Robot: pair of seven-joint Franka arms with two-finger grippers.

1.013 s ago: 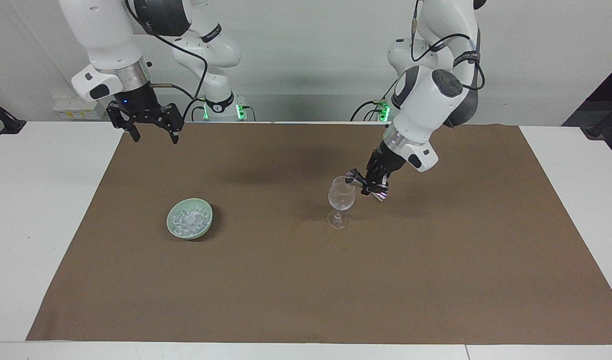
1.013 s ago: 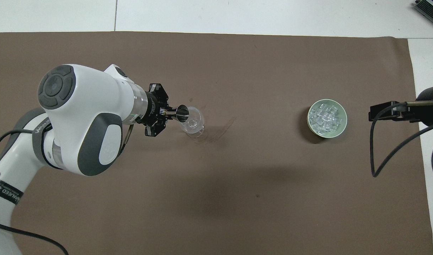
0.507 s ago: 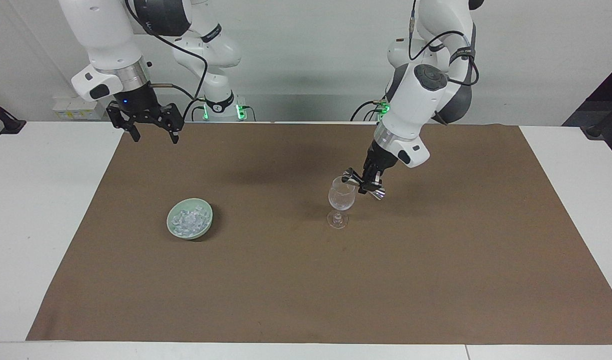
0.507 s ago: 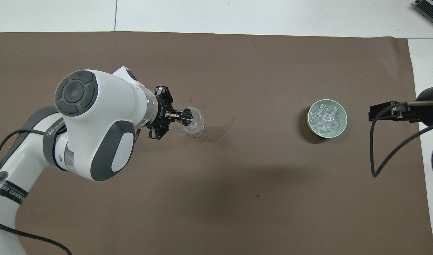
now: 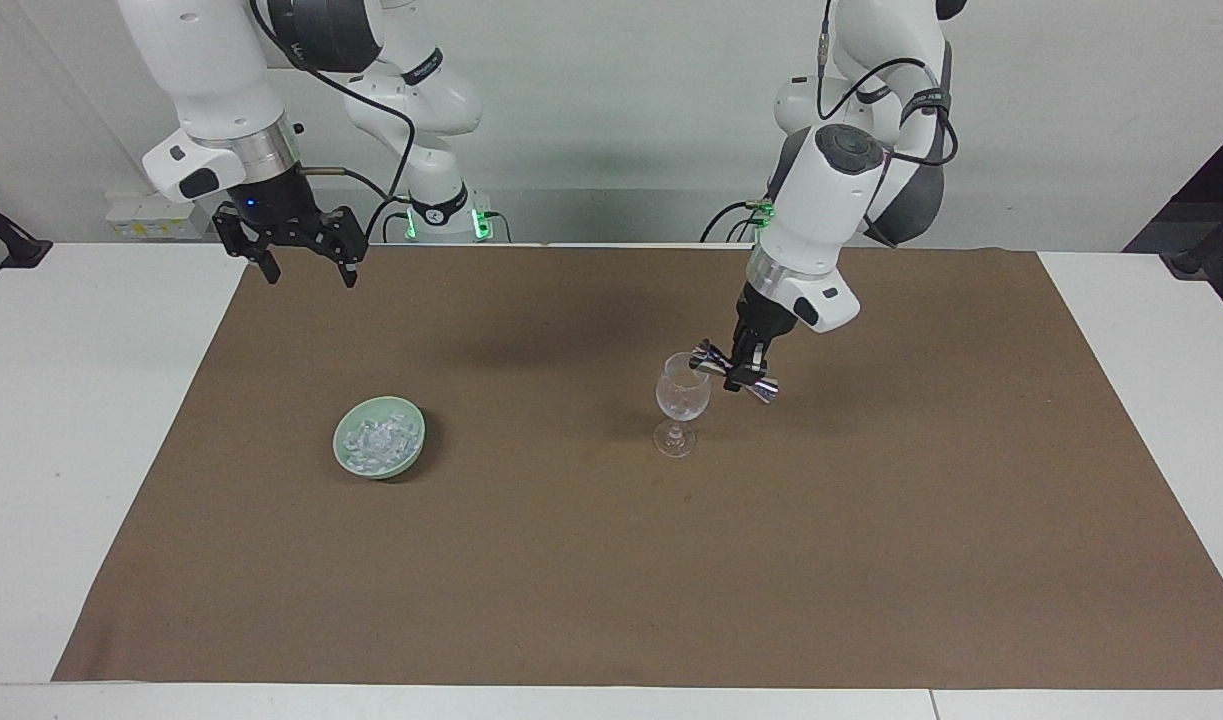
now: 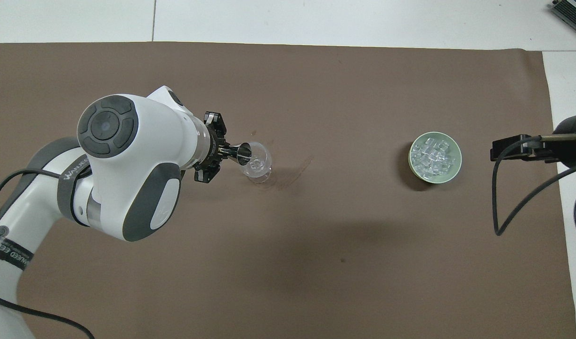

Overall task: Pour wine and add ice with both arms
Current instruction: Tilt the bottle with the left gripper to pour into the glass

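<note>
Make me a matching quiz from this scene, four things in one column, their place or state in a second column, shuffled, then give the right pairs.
Things:
1. ice
2. jigger
3. right gripper
4. glass

Place or state:
A. open, waiting above the mat's edge
B. upright on the mat, under the jigger's mouth
C. heaped in the green bowl
D. tilted, gripped by the left gripper

Pairs: 1-C, 2-D, 3-A, 4-B

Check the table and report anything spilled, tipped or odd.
Nothing is spilled. The wine glass stands upright, the ice sits in its green bowl. The left hand holds a metal jigger tilted over the glass's rim. The brown mat shows a faint streak beside the glass.
</note>
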